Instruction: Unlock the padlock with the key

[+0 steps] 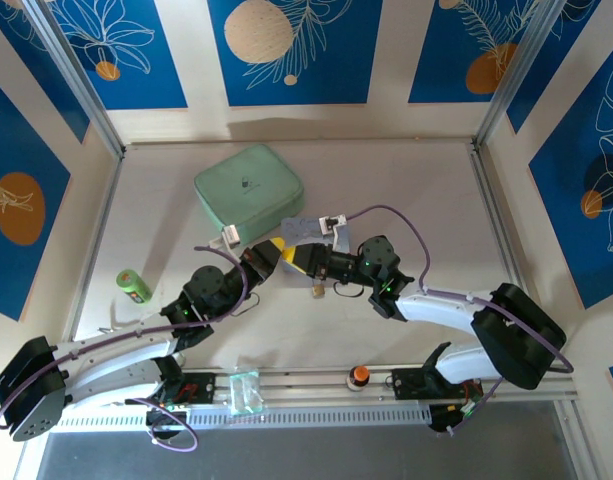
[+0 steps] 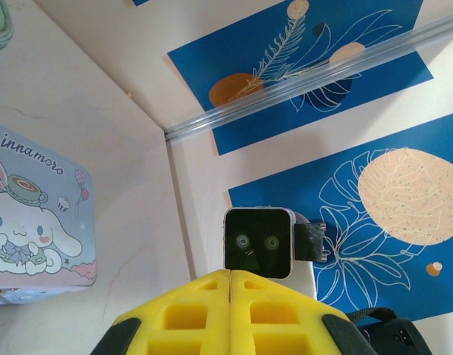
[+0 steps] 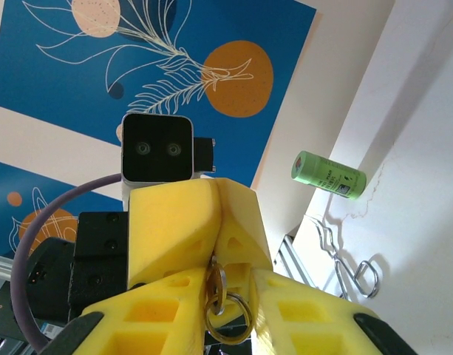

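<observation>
**Task progress at the meeting of the two arms.** The left gripper (image 2: 230, 285) and the right gripper (image 3: 230, 296) face each other tip to tip over the middle of the table (image 1: 426, 200), over the left edge of the pale blue cartoon tin (image 2: 34, 222). The left gripper's yellow fingers are pressed together along one seam. Whether anything thin is pinched between them cannot be told from its own camera.

In the right wrist view, a small flat metal piece on a thin ring, taken to be the key (image 3: 215, 285), hangs from the left fingertips into the narrow gap between the right gripper's fingers. Those fingers stand close on either side of it, but a firm clamp cannot be confirmed.

A tiny brassy object, probably the padlock (image 1: 316, 290), shows just near of the joined grippers. Whether it hangs or lies on the table cannot be told, and its shackle is too small to judge.

As judged, the key is in hand — but seating it in the keyhole, turning it and freeing the shackle are all left to do.
</observation>
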Robot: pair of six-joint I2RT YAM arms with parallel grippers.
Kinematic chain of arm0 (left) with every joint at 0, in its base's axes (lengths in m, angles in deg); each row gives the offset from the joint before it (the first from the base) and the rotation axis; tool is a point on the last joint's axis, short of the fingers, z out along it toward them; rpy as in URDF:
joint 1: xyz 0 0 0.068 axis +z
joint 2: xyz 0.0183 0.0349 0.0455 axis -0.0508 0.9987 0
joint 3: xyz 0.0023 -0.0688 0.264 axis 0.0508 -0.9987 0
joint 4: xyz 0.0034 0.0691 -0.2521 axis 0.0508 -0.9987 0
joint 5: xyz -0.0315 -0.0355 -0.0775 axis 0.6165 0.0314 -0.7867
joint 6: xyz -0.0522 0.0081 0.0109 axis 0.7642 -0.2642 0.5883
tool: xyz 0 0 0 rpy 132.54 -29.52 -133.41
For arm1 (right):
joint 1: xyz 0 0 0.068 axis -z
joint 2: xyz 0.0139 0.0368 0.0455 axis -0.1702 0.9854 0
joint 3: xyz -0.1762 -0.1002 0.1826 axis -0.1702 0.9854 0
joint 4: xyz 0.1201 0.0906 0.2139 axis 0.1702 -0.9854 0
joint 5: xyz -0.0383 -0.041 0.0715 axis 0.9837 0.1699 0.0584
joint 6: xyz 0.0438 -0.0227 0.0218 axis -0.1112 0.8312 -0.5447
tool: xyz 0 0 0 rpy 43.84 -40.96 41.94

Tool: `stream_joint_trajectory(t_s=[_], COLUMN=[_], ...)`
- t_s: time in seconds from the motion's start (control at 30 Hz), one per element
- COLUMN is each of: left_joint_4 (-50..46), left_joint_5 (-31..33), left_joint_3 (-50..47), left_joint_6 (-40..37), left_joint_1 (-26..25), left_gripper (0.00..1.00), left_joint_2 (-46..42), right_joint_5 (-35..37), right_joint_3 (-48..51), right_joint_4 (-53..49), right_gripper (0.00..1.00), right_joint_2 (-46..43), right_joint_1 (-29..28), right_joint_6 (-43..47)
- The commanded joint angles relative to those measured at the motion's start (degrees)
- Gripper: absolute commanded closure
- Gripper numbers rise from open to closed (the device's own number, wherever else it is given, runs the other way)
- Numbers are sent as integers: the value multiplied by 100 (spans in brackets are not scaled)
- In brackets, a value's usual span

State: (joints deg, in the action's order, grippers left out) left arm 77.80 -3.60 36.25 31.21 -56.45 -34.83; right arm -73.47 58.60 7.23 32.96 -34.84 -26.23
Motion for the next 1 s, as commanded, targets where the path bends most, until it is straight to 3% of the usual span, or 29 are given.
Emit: stream_joint_trajectory(t_s=[0.0,0.13,0.23,0.5,0.53,0.63,0.67,0.87,0.97], left_joint_4=[145,169,163,41,1,-227,-367,-2105,-2897], left_joint_5=[-37,-18,10,132,151,275,318,517,364], left_joint_3=[-26,-83,-96,-114,-114,-96,-75,433,841], left_joint_6=[105,155,172,199,201,75,-8,-581,-1019], left_joint_1=[-51,-52,-51,-51,-51,-51,-51,-51,-47], left_gripper=[100,100,100,100,90,47,37,0,0], left_joint_2=[8,18,2,-55,-87,-225,-289,-577,-272], right_joint_5=[12,23,69,63,71,87,112,206,322], right_joint_3=[-119,-95,-68,-22,-5,75,123,316,392], right_joint_4=[254,259,193,97,67,-67,-156,-1115,-1995], right_gripper=[83,89,100,100,100,100,100,100,100], right_joint_2=[79,63,24,-26,-48,-163,-219,-723,-1118], right_joint_1=[-36,-36,-36,-47,-45,-14,5,203,323], right_joint_6=[-44,-53,-53,-31,-27,28,34,204,403])
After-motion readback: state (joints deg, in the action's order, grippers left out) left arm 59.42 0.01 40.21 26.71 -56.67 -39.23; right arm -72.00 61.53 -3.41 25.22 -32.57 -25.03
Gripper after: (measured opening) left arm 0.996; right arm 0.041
